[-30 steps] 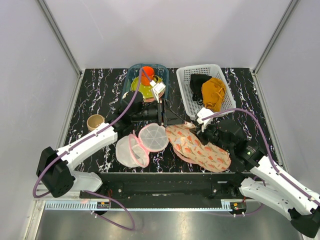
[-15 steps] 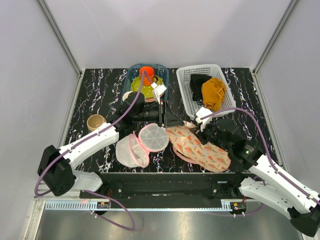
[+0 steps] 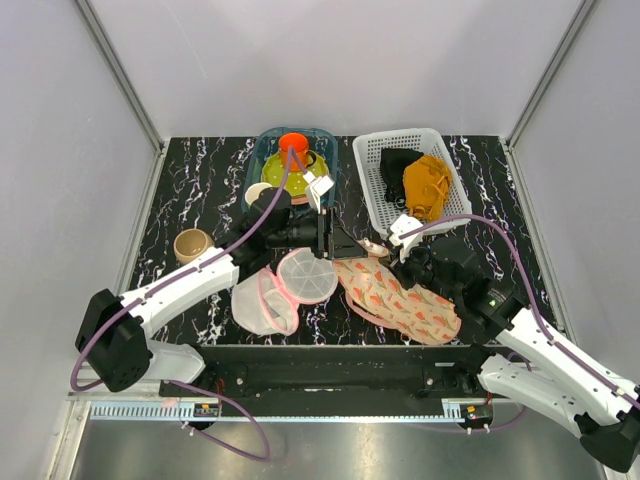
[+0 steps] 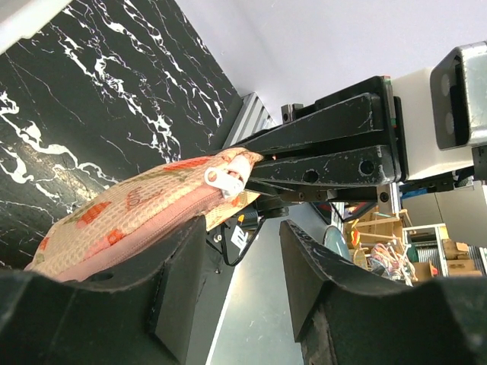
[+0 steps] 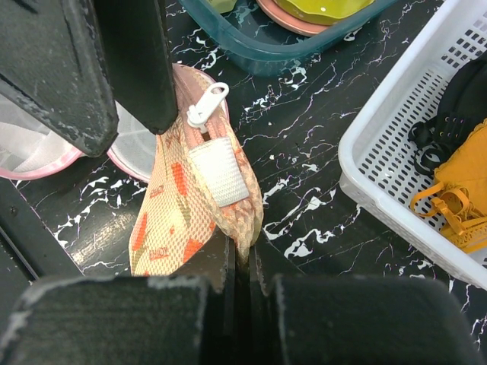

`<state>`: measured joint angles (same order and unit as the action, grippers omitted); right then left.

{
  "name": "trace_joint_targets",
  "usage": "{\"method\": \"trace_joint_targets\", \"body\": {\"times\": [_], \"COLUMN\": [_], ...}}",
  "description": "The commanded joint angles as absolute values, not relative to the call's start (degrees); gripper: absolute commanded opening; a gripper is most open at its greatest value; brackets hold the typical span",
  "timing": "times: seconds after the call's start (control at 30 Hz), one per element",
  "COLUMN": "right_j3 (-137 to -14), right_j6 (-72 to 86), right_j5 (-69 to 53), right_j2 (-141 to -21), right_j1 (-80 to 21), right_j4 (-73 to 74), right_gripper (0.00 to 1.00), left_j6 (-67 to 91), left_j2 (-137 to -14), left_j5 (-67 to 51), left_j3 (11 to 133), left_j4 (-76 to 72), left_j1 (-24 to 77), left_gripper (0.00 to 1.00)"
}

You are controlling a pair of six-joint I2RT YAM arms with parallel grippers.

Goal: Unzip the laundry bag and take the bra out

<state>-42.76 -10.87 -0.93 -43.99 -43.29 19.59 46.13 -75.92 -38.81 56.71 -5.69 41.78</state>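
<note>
Some laundry bag (image 5: pixel 199 204) — in front of left tool (image 5: pixel 125 129)

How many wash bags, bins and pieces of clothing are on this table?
Wash bags: 2 (peach printed fabric laundry bag, round white mesh pouch with pink rim)
Bins: 2 (clear teal plastic tub, white slotted plastic basket)
Clothes: 2 (black garment, mustard-yellow garment, both in the basket)
Total: 6
</note>
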Motion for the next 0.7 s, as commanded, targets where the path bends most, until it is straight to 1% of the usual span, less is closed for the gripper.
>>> {"method": "trace_joint_targets", "body": {"times": [0.0, 0.2, 0.37, 0.57, 0.67], "right_j3": [-43.24, -43.42, -43.07, -42.98, -42.8], "right_j6": [-11.25, -11.07, -11.07, -10.99, -11.07], "right_j5": [-0.35, -0.26, -0.35, -0.26, 0.88], "right_j2": [-43.42, -43.24, -42.54, -42.45, -42.54], "right_j1": [-43.68, -43.59, -43.59, -43.68, -43.59], "right_j4": [15.29, 15.21, 15.21, 15.29, 15.12], "right_gripper": [0.0, 0.0, 0.0, 0.0, 0.0], "left_j6": [47.98, 50.53, 52.21, 50.1, 49.4], "left_j2": [-75.5, -76.99, -77.26, -73.83, -72.78], "left_j5": [-38.85, -39.73, -37.98, -32.09, -31.64], "left_j3": [55.9, 56.42, 57.04, 57.39, 57.74], "left_j4": [-10.36, -14.06, -16.17, -12.83, -11.34], "left_j1": [41.57, 41.57, 41.57, 41.4, 41.22], "left_gripper": [0.5, 0.5, 0.5, 0.51, 0.51]}}
